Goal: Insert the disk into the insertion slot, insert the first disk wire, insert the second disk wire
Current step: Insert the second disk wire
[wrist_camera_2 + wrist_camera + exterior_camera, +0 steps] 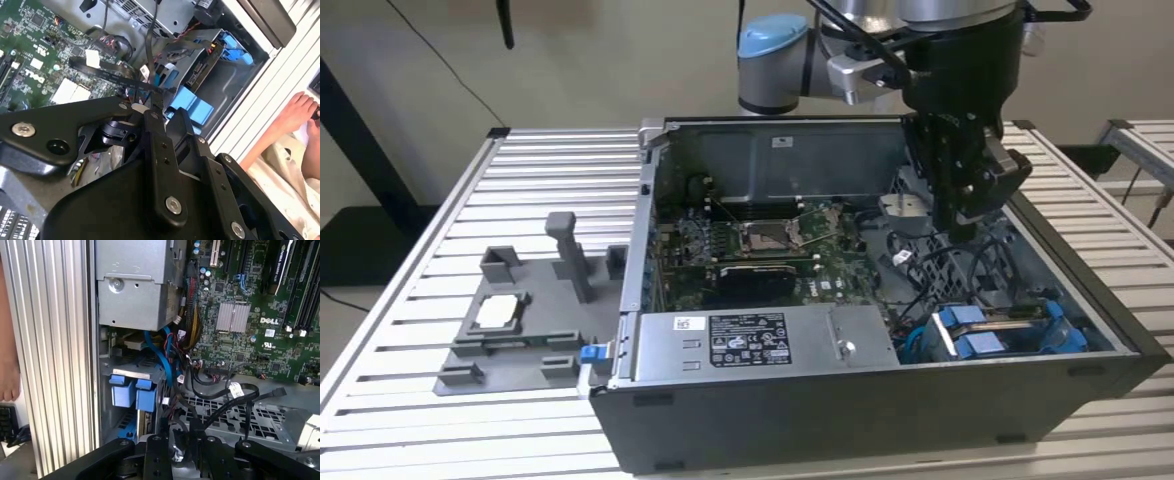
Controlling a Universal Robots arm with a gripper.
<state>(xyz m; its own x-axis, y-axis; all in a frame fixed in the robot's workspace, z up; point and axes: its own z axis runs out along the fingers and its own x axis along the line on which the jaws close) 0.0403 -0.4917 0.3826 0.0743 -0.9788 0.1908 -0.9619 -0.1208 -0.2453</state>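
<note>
Surface: a slatted aluminium surface carries an open dark-grey computer case; its near edge is cut off.
Power box: a silver labelled power-supply box sits at the case's near wall.
Disk: a grey hard disk with blue plastic rails lies in the grey sheet-metal insertion slot, just beside that box; its connector end is hard to make out.
Gripper: the black gripper hangs over the slot, fingers part open near black wires.
Board: a green motherboard lies beyond.
Hand: a person's hand, partly cut off, is outside the case.
</note>
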